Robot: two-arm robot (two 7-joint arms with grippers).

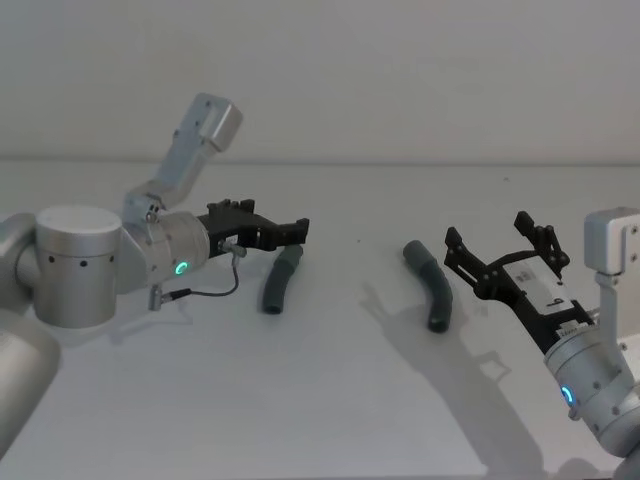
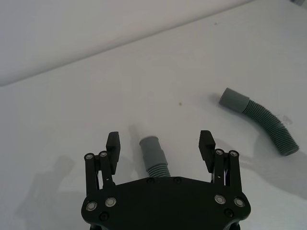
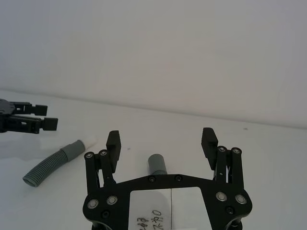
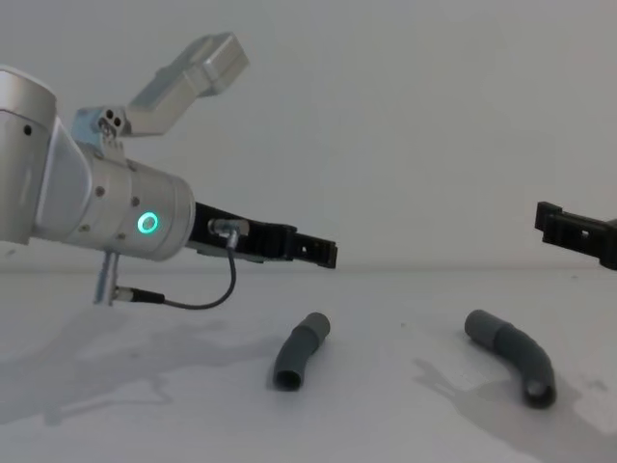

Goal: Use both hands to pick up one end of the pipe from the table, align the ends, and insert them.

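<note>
Head view: the left gripper hovers over the far end of the left pipe piece on the table, seemingly to grasp it. The right gripper is poised to that piece's right, beside the right pipe piece. Wrist views: both grippers' fingers stand wide apart, empty, framing curved, ribbed dark grey hoses, and the left pipe piece ends in a smooth grey cuff. Chest view: both pieces lie flat.

I am holding my black plastic two-fingered left gripper above one curved dark grey ribbed hose piece; my right gripper is hovering up and right of the other hose piece.
</note>
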